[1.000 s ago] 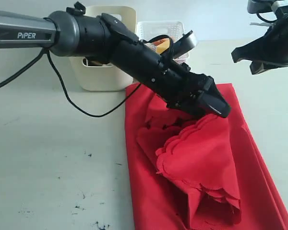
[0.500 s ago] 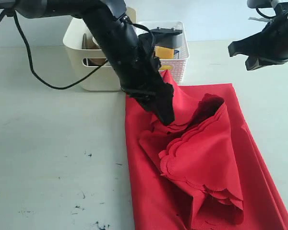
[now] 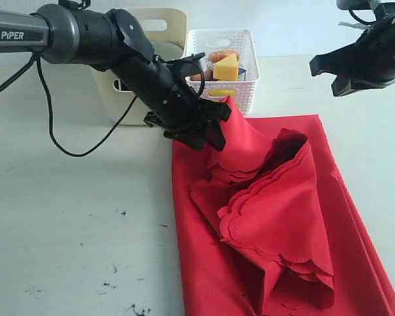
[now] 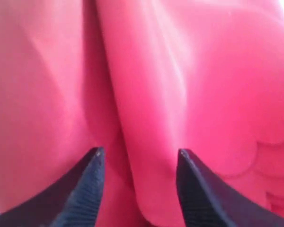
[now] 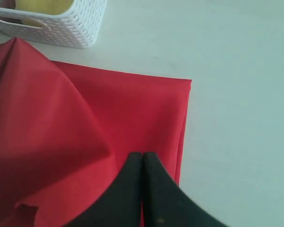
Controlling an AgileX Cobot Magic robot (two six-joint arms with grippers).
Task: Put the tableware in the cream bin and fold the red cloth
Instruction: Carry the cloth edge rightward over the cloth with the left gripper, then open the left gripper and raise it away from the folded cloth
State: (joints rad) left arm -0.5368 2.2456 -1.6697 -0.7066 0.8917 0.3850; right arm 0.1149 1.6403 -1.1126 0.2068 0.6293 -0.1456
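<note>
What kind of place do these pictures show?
Probably a robot test bench, not a home: a black arm marked PiPER works over a scuffed pale table, with a red cloth, a cream bin and a white lattice basket set out.

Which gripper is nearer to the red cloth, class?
Left. The left gripper has its jaws either side of a raised fold of the red cloth; the right gripper hangs shut above the cloth's far corner, clear of it.

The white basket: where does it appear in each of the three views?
Exterior view: white basket at the top centre, just behind the red cloth.
Left wrist view: not in it.
Right wrist view: cut off at the picture's edge, beyond the cloth's raised peak.
Shared landmark: the red cloth, in all three.
</note>
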